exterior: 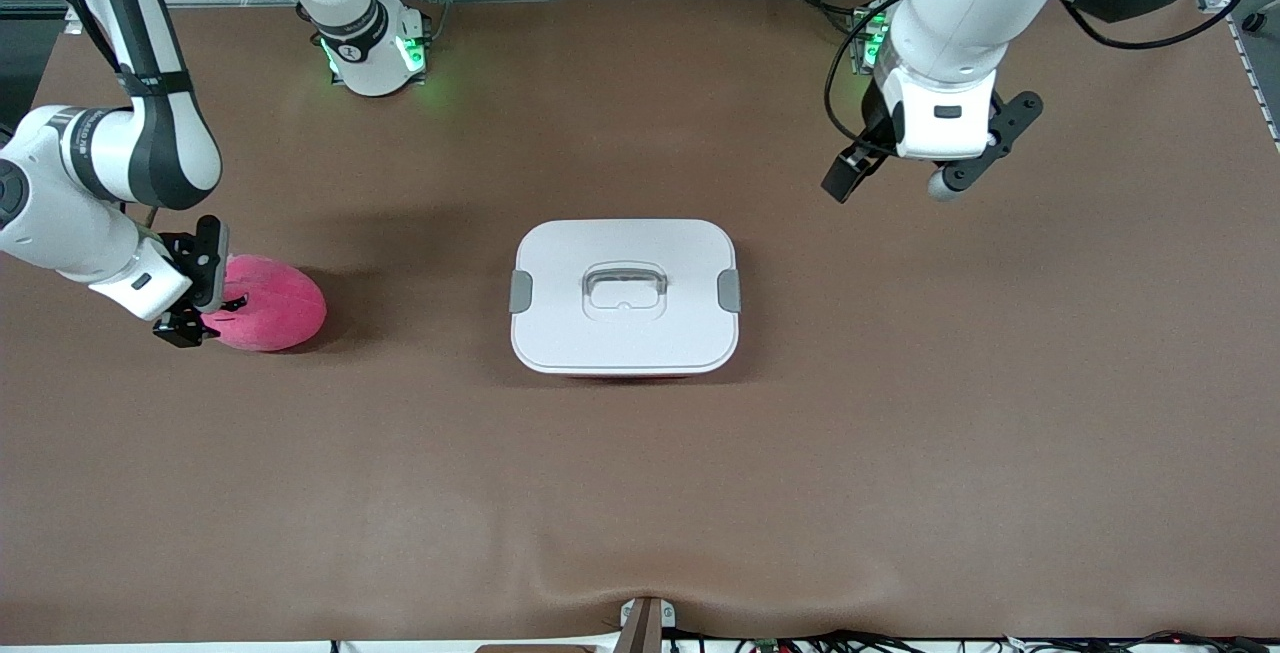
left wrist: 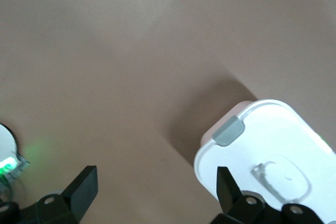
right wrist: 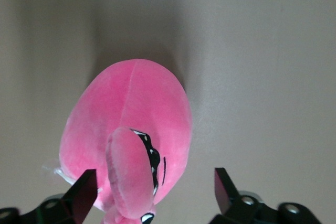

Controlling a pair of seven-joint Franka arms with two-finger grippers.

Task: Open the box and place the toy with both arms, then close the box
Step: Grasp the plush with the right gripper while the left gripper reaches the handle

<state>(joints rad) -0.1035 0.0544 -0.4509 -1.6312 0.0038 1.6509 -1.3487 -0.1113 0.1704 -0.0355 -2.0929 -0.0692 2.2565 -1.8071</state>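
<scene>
Box (exterior: 625,295) sits shut at the middle of the brown table (exterior: 900,453) in the front view, white lid on and both grey clips down, while the toy (exterior: 268,302) lies well apart from it toward the right arm's end of the table. The right end effector (exterior: 195,285) is down at the toy, and the left end effector (exterior: 915,173) hangs in the air, moving over bare table toward the left arm's end. From the left wrist view, the left end effector (left wrist: 157,192) stands wide open and empty, with the box (left wrist: 262,145) off to one side. From the right wrist view, the right end effector (right wrist: 152,195) straddles the toy (right wrist: 128,135) with its fingers spread, not yet pressing the plush. Closing now could pinch only the soft ear, letting the toy slump out on lifting; and the box is not yet open to receive it.
</scene>
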